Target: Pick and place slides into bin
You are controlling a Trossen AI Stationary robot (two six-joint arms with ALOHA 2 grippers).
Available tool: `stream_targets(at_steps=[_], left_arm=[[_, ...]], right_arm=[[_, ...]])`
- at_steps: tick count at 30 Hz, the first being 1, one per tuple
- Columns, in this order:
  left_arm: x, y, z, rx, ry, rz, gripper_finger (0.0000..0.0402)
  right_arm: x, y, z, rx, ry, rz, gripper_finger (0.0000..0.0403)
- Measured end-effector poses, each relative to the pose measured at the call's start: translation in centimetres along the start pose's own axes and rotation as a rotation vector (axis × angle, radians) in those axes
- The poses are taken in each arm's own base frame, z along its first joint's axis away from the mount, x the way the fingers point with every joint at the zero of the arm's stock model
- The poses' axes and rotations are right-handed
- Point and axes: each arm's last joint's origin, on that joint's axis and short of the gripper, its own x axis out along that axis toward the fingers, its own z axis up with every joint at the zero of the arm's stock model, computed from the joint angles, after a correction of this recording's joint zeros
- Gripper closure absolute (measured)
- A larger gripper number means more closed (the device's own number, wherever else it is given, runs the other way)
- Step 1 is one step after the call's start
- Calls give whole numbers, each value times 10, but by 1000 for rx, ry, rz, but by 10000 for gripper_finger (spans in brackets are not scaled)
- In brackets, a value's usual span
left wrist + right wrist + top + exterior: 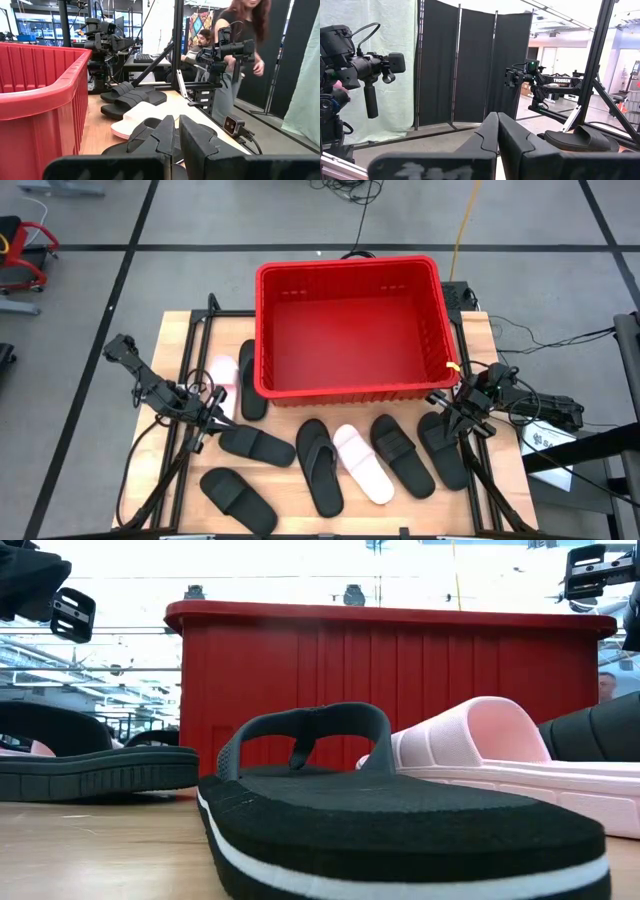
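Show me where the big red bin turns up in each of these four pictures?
High view: red bin at top centre, empty.
Low view: red bin fills the background behind the sandals.
Left wrist view: red bin at left edge.
Right wrist view: not in it.
Shared landmark: pink sandal.

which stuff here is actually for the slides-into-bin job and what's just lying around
For the job:
- red bin, nothing in it yet
- black slides on the table
- pink slides
- left gripper and right gripper, both empty

Just about:
- yellow cable behind the bin
- floor cables
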Motion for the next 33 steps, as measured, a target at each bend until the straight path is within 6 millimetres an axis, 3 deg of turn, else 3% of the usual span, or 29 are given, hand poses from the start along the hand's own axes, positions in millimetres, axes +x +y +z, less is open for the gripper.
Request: stream_targets(at_steps=[9,15,25,33], left_arm=[[0,0,0,0,0,0,376],[0,0,0,0,0,0,376],[0,0,0,0,0,0,376],[0,0,0,0,0,0,376]], right_arm=[[0,0,0,-2,-1,0,403],[0,1,7,-95,-43,-18,403],[0,2,11,-17,-65,-16,403],[-1,-3,13,-22,-147,-224,403]])
